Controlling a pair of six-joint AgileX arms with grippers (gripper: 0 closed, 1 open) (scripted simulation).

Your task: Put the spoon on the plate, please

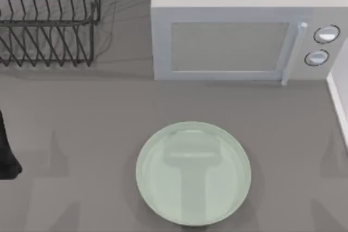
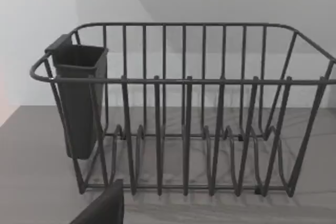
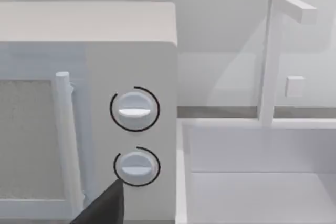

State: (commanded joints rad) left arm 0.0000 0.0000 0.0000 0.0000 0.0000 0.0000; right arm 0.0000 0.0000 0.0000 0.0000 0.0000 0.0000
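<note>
Left arm (image 1: 8, 156) sits parked at the desk's left edge; whether either hand is open or closed cannot be told. One wire dish rack (image 2: 184, 114) holds one dark cutlery cup (image 2: 79, 98). One mint-green plate (image 1: 193, 173) lies bare on the desk (image 1: 81, 112), before one microwave (image 1: 239, 36) with two knobs (image 3: 135, 108).

You're looking at a kitchen: a boxy white microwave (image 1: 239, 36) with two round dials stands at the back of the grey bench (image 1: 81, 134), a dark wire dish rack (image 1: 49, 20) beside it, a white sink basin (image 3: 257, 182) with faucet alongside.
</note>
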